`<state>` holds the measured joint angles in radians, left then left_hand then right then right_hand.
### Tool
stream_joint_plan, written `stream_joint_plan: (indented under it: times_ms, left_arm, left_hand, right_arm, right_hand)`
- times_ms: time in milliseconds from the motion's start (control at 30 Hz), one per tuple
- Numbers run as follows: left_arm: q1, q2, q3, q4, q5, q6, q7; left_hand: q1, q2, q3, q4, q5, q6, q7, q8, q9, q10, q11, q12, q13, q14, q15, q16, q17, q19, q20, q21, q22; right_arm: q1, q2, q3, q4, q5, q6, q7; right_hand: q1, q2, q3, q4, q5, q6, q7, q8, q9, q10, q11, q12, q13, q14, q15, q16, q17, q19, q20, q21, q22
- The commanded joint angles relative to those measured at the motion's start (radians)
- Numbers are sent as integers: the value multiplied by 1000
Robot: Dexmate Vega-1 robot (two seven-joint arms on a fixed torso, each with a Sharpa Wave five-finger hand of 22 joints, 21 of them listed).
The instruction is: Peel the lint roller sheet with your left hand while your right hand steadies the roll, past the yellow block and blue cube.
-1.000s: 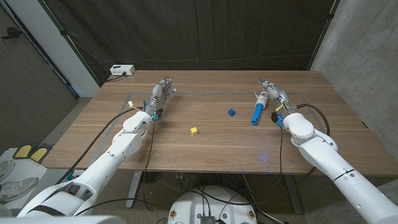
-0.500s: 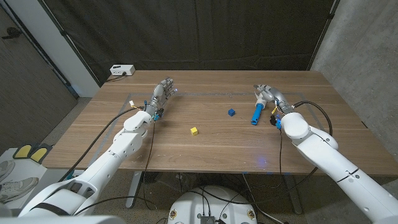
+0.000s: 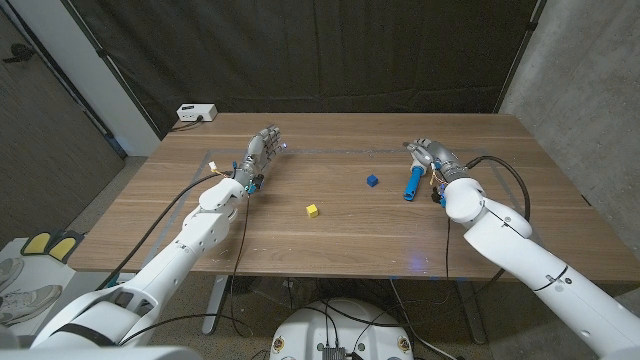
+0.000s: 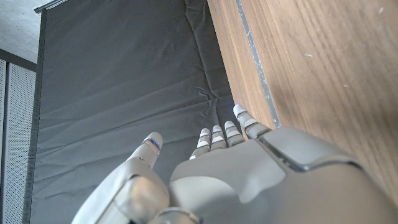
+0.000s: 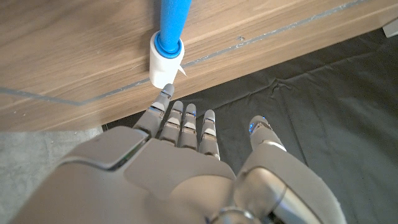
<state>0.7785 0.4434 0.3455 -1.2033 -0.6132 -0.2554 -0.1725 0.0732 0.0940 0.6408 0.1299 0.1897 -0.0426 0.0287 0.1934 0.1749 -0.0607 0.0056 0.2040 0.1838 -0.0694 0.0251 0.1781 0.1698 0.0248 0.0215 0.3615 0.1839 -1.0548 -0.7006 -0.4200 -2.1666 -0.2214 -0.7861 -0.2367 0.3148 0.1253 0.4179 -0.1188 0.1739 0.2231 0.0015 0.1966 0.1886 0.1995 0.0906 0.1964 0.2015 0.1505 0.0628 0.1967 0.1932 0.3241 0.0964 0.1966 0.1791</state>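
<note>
Right now the lint roller [image 3: 412, 178] lies flat on the wooden table [image 3: 330, 235], on the robot's right side, with its blue handle [image 5: 171, 22] pointing toward the robot and its white roll [image 5: 162, 62] at the far end. The right hand [image 3: 432, 156] is above the roll, with its fingers [image 5: 186, 124] straight and a little apart, and it holds nothing. In the right wrist view the fingertips look very near the roll, but I cannot tell if they touch it. The left hand [image 3: 261, 150] is well apart from the roller, at the far left of the table, fingers [image 4: 219, 134] apart and holding nothing. The blue cube [image 3: 372, 181] sits near the handle, and the yellow block [image 3: 312, 210] sits closer to the middle. The roller looks light, so it will likely roll or slide if pushed. The handle looks stiff and good for holding still. The sheet is thin, soft and sticky, and it may tear. A tiny loose corner sticks out at the roll's end, and that looks like the best spot for the left hand to pinch.
</note>
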Motion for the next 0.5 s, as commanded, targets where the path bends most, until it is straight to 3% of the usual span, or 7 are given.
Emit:
stream_joint_plan:
  times_ms: [33,167,367,500]
  left_arm:
    - [-14,-3,5,20,-4,0,-23]
    - [-19,-4,6,28,-3,-1,-27]
    - [-27,-6,8,40,-1,-4,-31]
    - [-33,-9,8,49,-3,-8,-38]
  left_hand:
    - [4,37,4,-5,4,3,1,-2,2,2,-2,4,5,-2,5,3,2,0,14,-4,4]
    - [4,36,4,-5,4,4,2,-3,2,1,-1,4,5,-2,5,3,2,0,15,-5,5]
    - [4,36,3,-5,4,4,2,-3,2,1,-1,3,5,-2,5,3,2,0,17,-6,5]
    - [4,36,3,-5,4,4,2,-4,2,1,0,3,5,-2,6,3,2,0,17,-6,5]
  right_arm:
    - [111,-26,-191,-63,-197,-312,64]
    - [135,-15,-239,-60,-244,-375,64]
    - [217,-7,-366,-51,-330,-517,91]
    - [287,-5,-458,-32,-372,-603,115]
  right_hand:
    - [-7,-21,-8,0,1,1,-6,0,2,2,-12,5,2,4,-11,7,5,-4,1,2,2]
    - [-9,-30,-13,-3,1,9,-7,3,2,3,-16,5,2,7,-17,8,5,-2,1,4,2]
    - [-3,-33,-13,-10,2,9,-8,2,2,3,-24,6,2,13,-21,9,3,9,8,8,2]
    - [10,-39,-13,-21,3,8,-11,1,3,-1,-26,4,2,31,-32,15,2,53,14,26,4]
